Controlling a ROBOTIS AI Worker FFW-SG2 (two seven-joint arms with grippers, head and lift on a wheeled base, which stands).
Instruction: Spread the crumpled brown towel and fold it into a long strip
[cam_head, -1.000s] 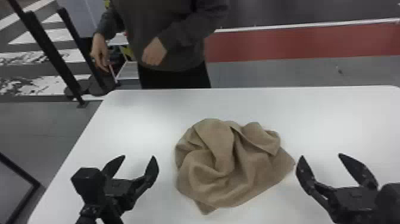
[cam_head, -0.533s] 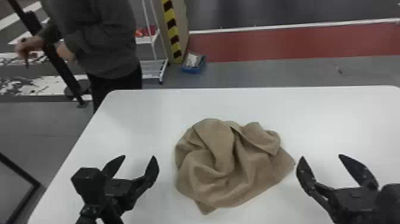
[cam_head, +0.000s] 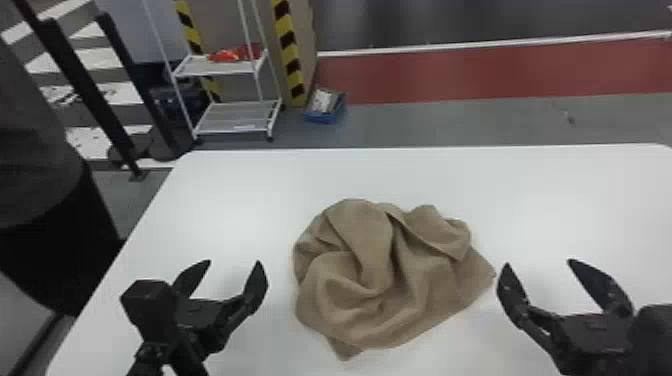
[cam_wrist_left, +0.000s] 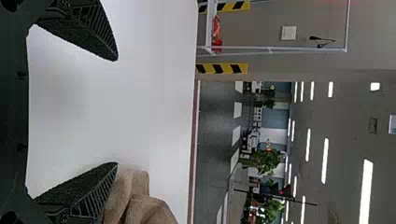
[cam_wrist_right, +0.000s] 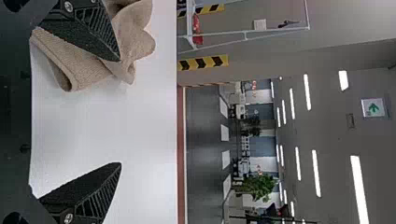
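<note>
Left pincer (cam_head: 233, 262) and right pincer (cam_head: 539, 263) both have their fingers spread wide, with nothing gripped by either, one on each side of the brown towel (cam_head: 390, 270). The towel lies in a rumpled heap near the middle of the white desk (cam_head: 225, 200), with the right pincer's inner finger just beside its right corner (cam_head: 490, 272) and the left pincer a little farther off. Spreading comes first, I'd judge, and the work has hardly begun. That right corner looks the easiest start: a single layer lying low, so the right pincer would do well to come down over the edge and pinch only the cloth there — not the folds behind it. The left pincer could then take a second edge, perhaps by the near corner (cam_head: 345, 352), and the two should draw apart slowly, keeping the cloth low so the tucked layers slide out. A deep bite would catch several layers and drag the whole bundle; a shallow one could slip off. Beyond the desk, a blue bin (cam_head: 325, 119) on the floor holds some pale stuff (cam_head: 322, 100) I can't make out — and a white rack (cam_head: 217, 71) carries something red (cam_head: 225, 56) on its upper shelf.
</note>
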